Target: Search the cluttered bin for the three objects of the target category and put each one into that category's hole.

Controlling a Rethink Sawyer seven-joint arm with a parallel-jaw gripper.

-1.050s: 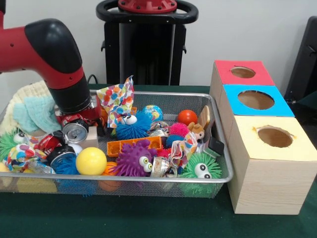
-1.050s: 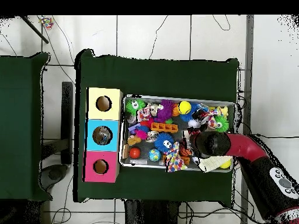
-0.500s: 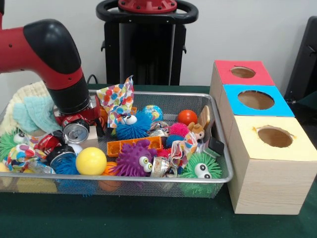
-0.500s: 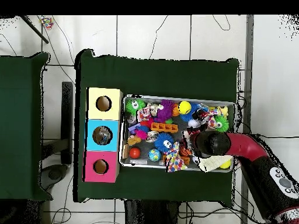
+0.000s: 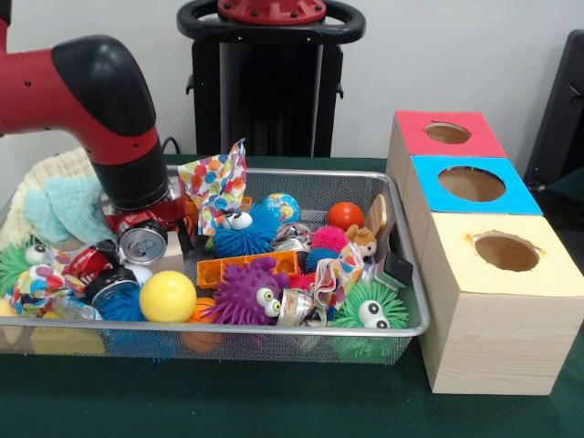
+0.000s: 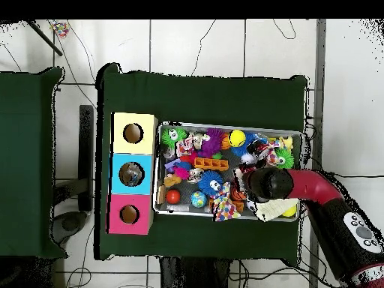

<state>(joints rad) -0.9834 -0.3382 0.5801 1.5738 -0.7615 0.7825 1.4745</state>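
A wire mesh bin (image 5: 274,330) is packed with toys, balls and cans. My gripper (image 5: 146,234) reaches down into its left part under the red and black arm (image 5: 109,119). It is open at a red drink can (image 5: 142,245) whose silver end faces the camera. Beside it lie a crushed red can (image 5: 89,262) and a dark-topped can (image 5: 111,283). In the overhead view the wrist (image 6: 266,184) covers the gripper. To the right stand three boxes with round holes: red (image 5: 447,133), blue (image 5: 472,183) and yellow (image 5: 506,251).
A yellow ball (image 5: 168,297), purple (image 5: 246,294), blue (image 5: 245,230) and green (image 5: 370,308) fuzzy toys, an orange ball (image 5: 345,215) and a spotted cloth (image 5: 215,182) fill the bin. A knitted cloth (image 5: 55,196) hangs over its left end. Green cloth (image 6: 202,97) covers the table.
The arm's elbow has shifted slightly to the right. Other items have stayed in place.
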